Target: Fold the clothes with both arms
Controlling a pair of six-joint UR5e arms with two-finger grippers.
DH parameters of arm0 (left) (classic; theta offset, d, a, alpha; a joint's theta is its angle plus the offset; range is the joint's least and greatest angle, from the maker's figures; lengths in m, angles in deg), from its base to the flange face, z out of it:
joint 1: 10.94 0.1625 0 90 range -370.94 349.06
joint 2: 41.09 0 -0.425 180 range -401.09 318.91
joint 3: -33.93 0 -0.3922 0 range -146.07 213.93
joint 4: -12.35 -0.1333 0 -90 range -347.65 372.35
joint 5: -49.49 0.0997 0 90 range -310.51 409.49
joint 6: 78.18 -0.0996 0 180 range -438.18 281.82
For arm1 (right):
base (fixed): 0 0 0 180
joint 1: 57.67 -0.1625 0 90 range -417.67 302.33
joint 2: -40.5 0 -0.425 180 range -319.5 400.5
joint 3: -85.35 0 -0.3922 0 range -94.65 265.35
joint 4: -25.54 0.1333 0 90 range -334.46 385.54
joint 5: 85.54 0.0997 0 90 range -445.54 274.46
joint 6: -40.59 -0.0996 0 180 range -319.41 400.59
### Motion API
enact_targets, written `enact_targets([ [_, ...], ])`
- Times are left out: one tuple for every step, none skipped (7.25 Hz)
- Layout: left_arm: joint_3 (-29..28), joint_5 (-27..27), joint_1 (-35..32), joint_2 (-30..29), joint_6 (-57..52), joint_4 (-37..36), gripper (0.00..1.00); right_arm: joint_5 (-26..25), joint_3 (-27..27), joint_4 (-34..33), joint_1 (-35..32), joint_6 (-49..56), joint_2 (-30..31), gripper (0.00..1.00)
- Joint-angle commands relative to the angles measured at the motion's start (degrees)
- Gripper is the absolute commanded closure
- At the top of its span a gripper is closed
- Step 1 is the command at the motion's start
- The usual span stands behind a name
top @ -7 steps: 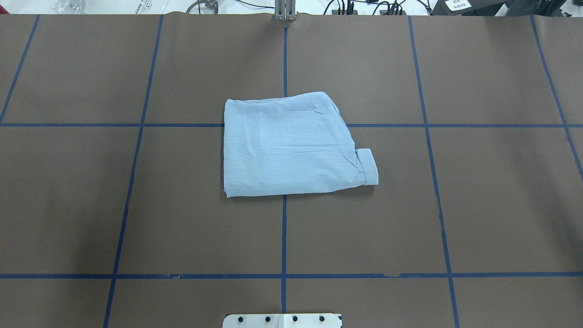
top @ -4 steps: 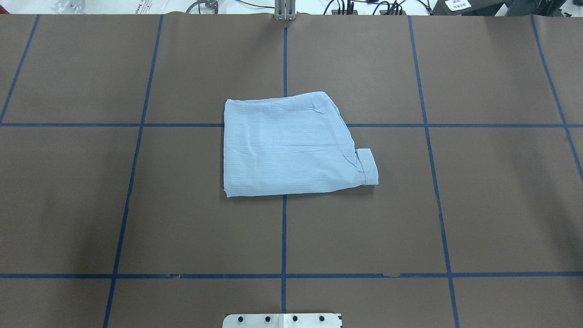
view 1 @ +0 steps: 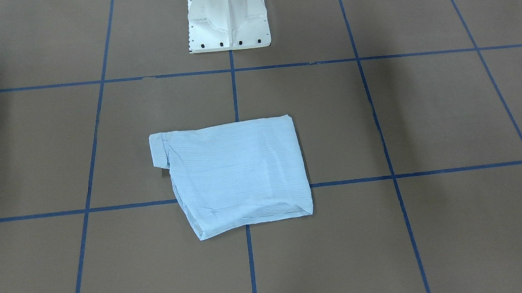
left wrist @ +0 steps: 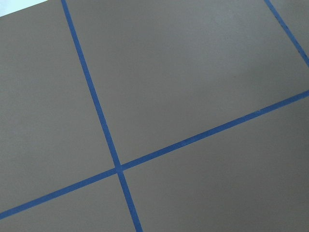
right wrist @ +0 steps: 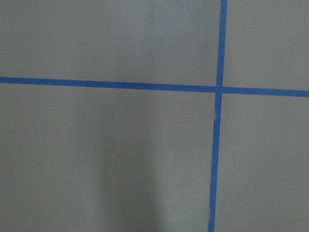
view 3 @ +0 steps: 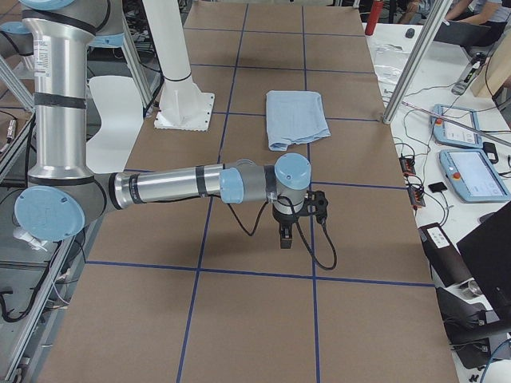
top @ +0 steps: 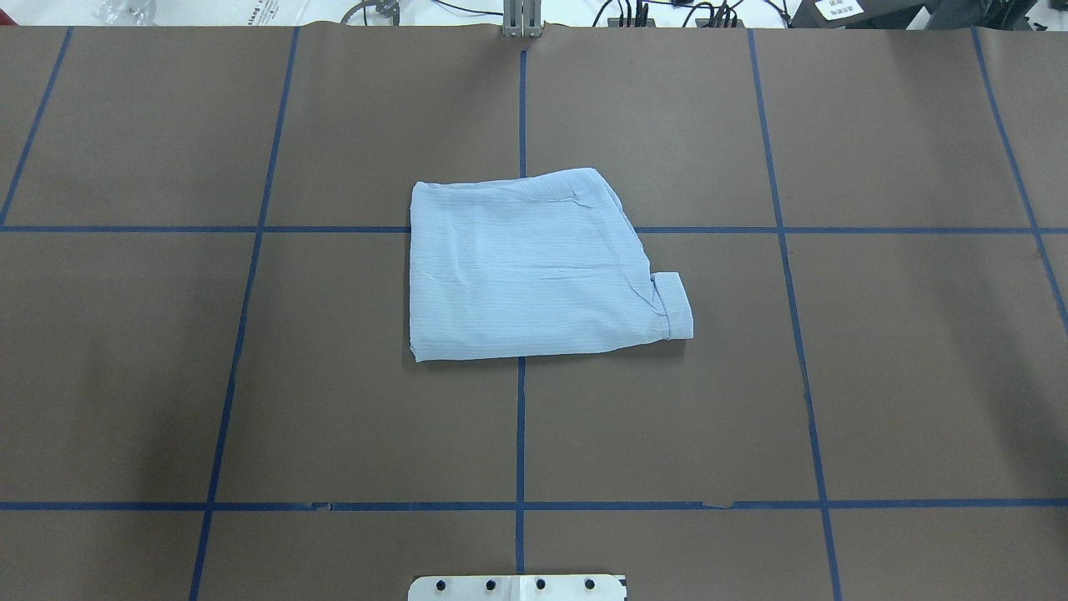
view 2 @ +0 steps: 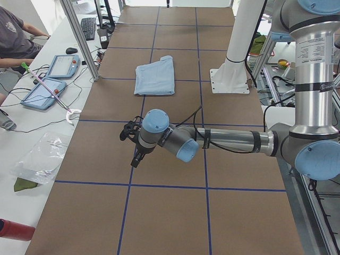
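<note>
The clothes are one pale blue striped shirt [top: 534, 267], folded into a flat packet at the middle of the brown table, with a cuff sticking out on its right side. It also lies flat in the front-facing [view 1: 237, 176], left [view 2: 155, 75] and right [view 3: 295, 117] views. My left gripper [view 2: 135, 156] hangs high over bare table, well off the shirt toward the table's left end. My right gripper [view 3: 285, 235] hangs likewise toward the right end. Both show only in the side views, so I cannot tell whether they are open or shut. The wrist views show only table and blue tape.
The white pedestal base [view 1: 228, 23] stands at the robot's edge of the table. Blue tape lines [top: 521, 434] grid the brown surface. Beside the table are control tablets [view 2: 58, 69], cables, a metal post [view 2: 79, 37] and a seated person [view 2: 13, 37].
</note>
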Motion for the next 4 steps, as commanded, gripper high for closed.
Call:
enact_targets([
  [0.2, 0.2, -0.1, 0.8, -0.1, 0.2, 0.0, -2.3, -0.9, 0.1, 0.0, -0.3, 0.6, 0.0],
  [0.3, 0.2, -0.2, 1.0, -0.1, 0.2, 0.0, -8.7, -0.6, 0.1, 0.0, -0.3, 0.6, 0.0],
  [-0.2, -0.2, -0.2, 0.7, -0.1, 0.3, 0.0, -9.1, -0.6, 0.1, 0.0, -0.4, 0.6, 0.0],
  [-0.2, -0.4, -0.1, 0.6, -0.1, 0.2, 0.0, -9.1, -0.9, 0.1, 0.1, -0.4, 0.6, 0.0],
])
